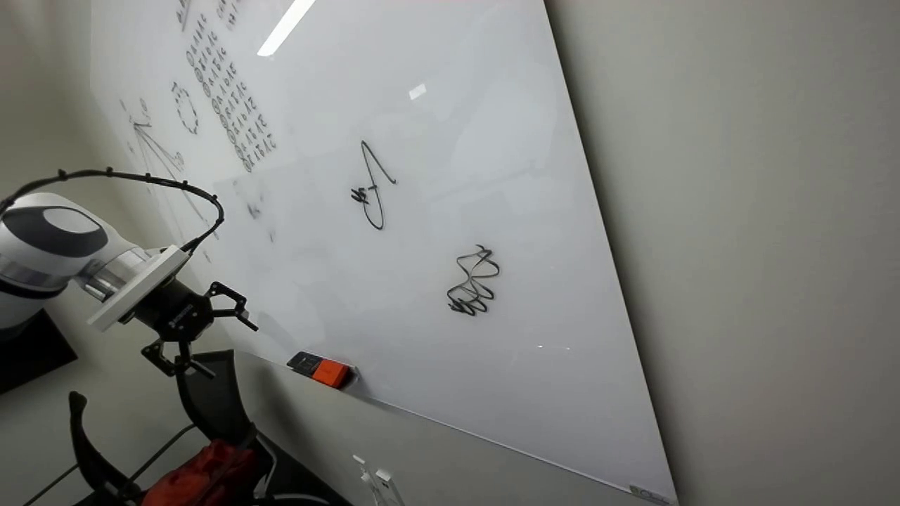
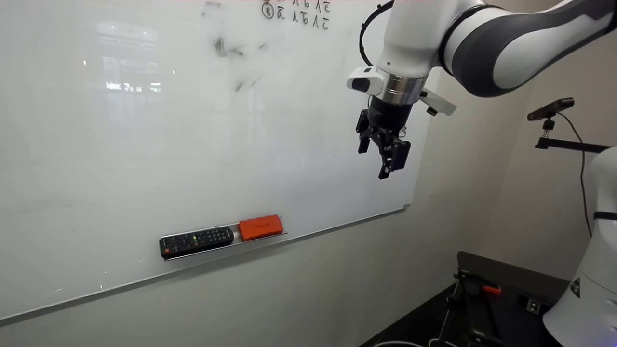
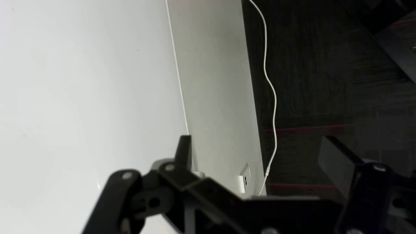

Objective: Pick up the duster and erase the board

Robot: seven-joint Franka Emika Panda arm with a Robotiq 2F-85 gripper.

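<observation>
The duster [image 2: 261,228] is a small orange-red block on a narrow tray at the board's lower edge; it also shows in an exterior view [image 1: 330,373]. The large white board [image 2: 193,159] carries two black scribbles [image 1: 474,281] [image 1: 373,186], rows of written marks [image 1: 232,98] and grey smudges [image 2: 221,48]. My gripper [image 2: 374,161] is open and empty, in the air in front of the board, up and to the side of the duster. In the wrist view its fingers [image 3: 255,139] stand wide apart with nothing between them. The duster does not show in the wrist view.
A black remote [image 2: 195,241] lies on the tray beside the duster. A black chair [image 1: 211,393] with a red item [image 1: 207,474] stands below the arm. A wall socket [image 3: 246,177] and a white cable [image 3: 274,107] lie below the board. A camera on a stand [image 2: 550,110] is near the base.
</observation>
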